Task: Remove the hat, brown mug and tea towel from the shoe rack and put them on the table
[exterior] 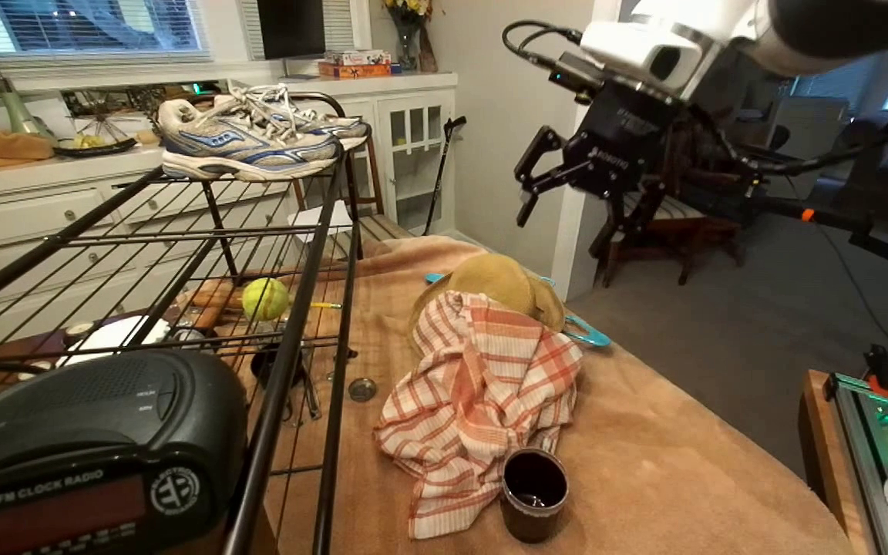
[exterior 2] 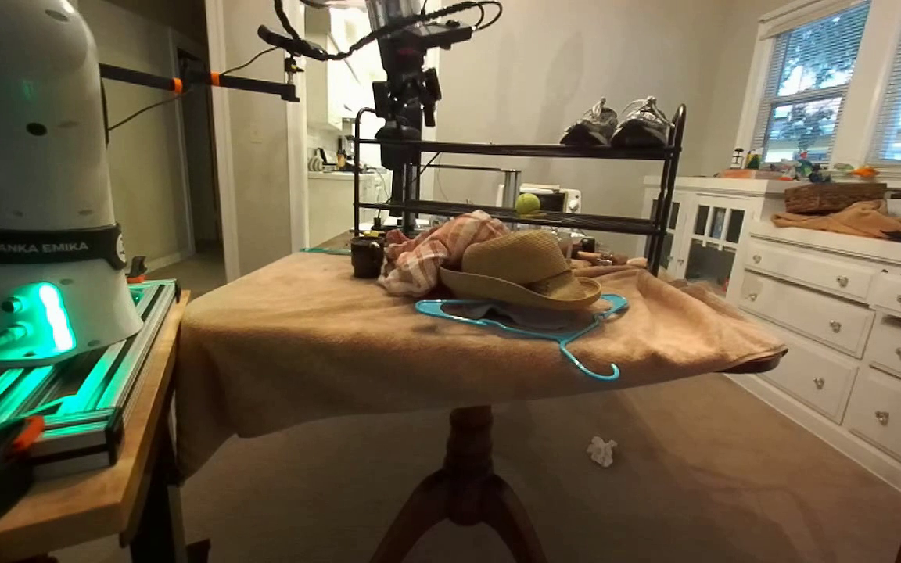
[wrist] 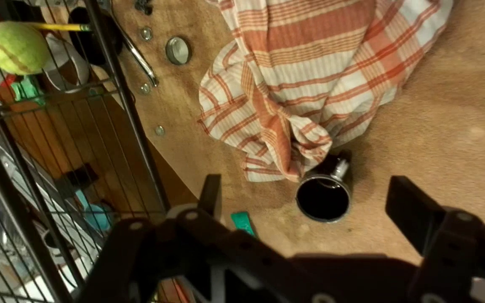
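Gripper raised well above the table, fingers wide apart. Brown mug upright on the table, handle toward the crumpled tea towel. Straw hat right against the towel, partly over a turquoise hanger. Shoe rack alongside: sneakers up top, tennis ball a shelf below.

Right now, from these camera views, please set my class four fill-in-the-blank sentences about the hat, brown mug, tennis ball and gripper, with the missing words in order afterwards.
Between the hat and the brown mug lies the ____.
The opening of the brown mug faces ____.
The tennis ball rests on bars of the ____.
The gripper holds ____.

Missing words: tea towel; up; shoe rack; nothing.
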